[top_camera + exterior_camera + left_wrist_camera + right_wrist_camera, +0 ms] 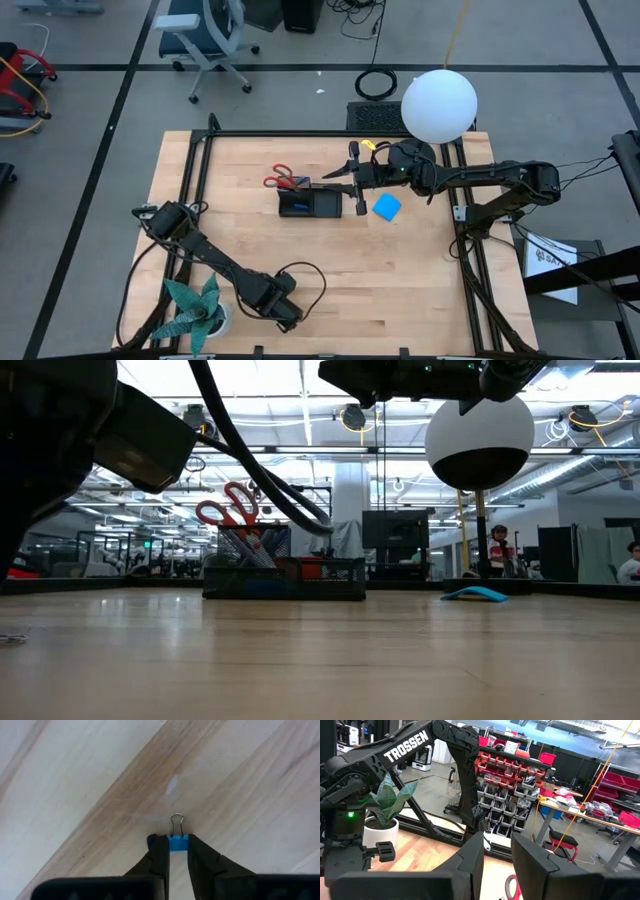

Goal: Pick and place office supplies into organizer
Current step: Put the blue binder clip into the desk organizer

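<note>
Gripping a small blue binder clip [178, 842] near the table's [420, 290] front edge, the left gripper [287, 318] is closed on its body, wire loop pointing away. Red-handled scissors [284, 177] stand handles-up in the black organizer [310, 205] mid-table. Right gripper [356, 181] hovers beside it, fingers slightly parted, empty; blue notepad [387, 207] lies flat to its right.

Black rectangular mesh organizer [310, 205] mid-table, red-handled scissors [281, 177] standing in its left-rear corner. Bright blue square notepad [387, 207] flat on wooden table [400, 270], just right of organizer. Teal paper-leaf plant [193, 308] at front-left corner. Small blue binder clip [177, 841] on tabletop, between left gripper [178, 851] fingers.
</note>
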